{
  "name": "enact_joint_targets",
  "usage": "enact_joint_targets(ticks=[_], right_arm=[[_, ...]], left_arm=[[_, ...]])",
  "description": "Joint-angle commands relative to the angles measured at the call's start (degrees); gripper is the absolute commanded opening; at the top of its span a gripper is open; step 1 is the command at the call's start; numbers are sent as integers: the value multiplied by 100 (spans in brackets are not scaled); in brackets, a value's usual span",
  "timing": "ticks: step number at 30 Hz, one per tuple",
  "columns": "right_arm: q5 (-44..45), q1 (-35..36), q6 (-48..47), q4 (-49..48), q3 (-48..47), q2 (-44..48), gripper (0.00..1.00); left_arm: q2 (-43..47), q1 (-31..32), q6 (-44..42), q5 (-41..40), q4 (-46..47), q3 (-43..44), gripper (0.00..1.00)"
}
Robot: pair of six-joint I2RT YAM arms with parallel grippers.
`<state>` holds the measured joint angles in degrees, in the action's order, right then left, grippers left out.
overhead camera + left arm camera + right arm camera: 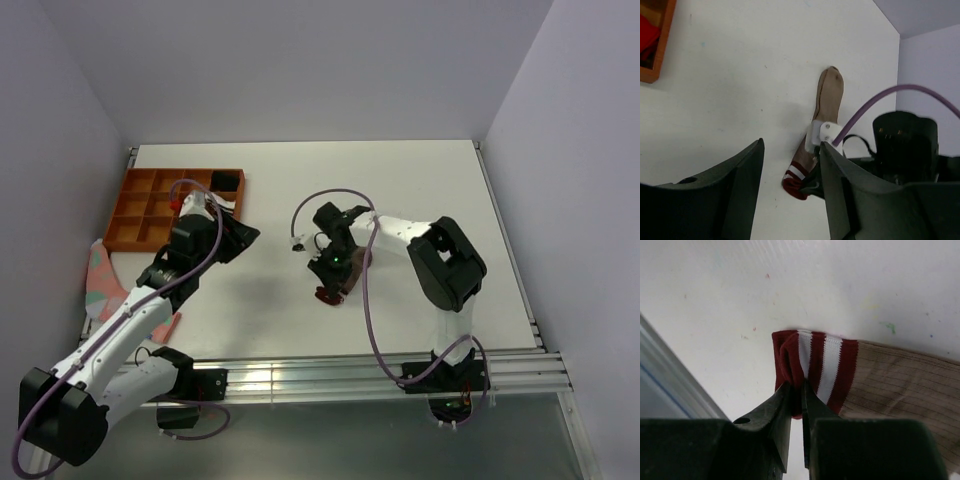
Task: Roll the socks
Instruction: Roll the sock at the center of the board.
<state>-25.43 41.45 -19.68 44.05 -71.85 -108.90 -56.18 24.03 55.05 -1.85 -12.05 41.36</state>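
Note:
The tan-brown sock lies flat on the white table, its maroon-and-white striped cuff toward the near edge. My right gripper is shut on the folded maroon edge of the cuff, low on the table; in the top view it hides most of the sock. My left gripper is open and empty, raised beside the orange tray, left of the sock. A patch of bright red fabric shows inside the tray; I cannot see a white patch on it.
The orange compartment tray stands at the back left with small dark items in it. A pink and green cloth lies at the table's left edge. A purple cable loops over the right wrist. Walls close three sides.

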Motion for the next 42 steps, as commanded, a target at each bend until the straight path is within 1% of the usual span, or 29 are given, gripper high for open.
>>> enact_joint_targets(ticks=[1,3,7,10,11,15,19,20,22,23,26,27,30,32,36,39,42], right_arm=[[-1277,-286,-658,805,-320,-79,16],[-1543,-339,-870,1025,-390,-131,16],[-1851,-348,-1116,1333,-574,-271,17],[-2080,-340,-1161,1571,-1066,-675,17],[-2123,-322,-1178,1650,-1389,-920,17],[-2229,-304,-1143,1808,-1902,-1352,17],[-2326,-322,-1108,1914,-1745,-1406,17],[-2309,-331,-1073,1905,-1692,-1388,17],[-2396,-374,-1125,2019,-1595,-1397,17],[-2449,-409,-1117,2037,-1551,-1423,16],[-2790,-541,-1186,2221,-1463,-1502,13],[-2844,-568,-1213,2274,-1428,-1511,13],[-2845,-629,-1240,2266,-1288,-1459,13],[-2836,-665,-1275,2318,-1287,-1484,13],[-3125,-761,-1626,2722,-1419,-1669,13],[-3126,-788,-1688,2714,-1375,-1696,13],[-3135,-796,-1723,2714,-1305,-1687,13]], left_arm=[[352,49,-152,386,1160,-514,52],[459,136,-240,448,1922,-934,52],[608,391,-398,536,2732,-1551,51],[635,479,-416,527,3198,-1965,52],[618,488,-433,536,3322,-2131,51],[556,523,-503,773,3841,-2448,51],[293,690,-662,809,4395,-2660,51],[231,743,-723,809,4692,-2747,51],[-31,918,-776,809,5001,-2826,50],[-129,989,-889,826,5394,-2905,50],[-542,1340,-1214,844,5827,-2959,50],[-647,1524,-1303,835,6063,-2967,50],[-1060,1736,-1558,1002,6416,-2941,50],[-1359,1763,-1681,1124,6549,-2889,50],[-1825,1807,-1796,1624,6821,-2757,50],[-2299,1859,-1927,2046,6857,-2511,50],[-2765,1938,-1998,2284,6979,-2300,49]])
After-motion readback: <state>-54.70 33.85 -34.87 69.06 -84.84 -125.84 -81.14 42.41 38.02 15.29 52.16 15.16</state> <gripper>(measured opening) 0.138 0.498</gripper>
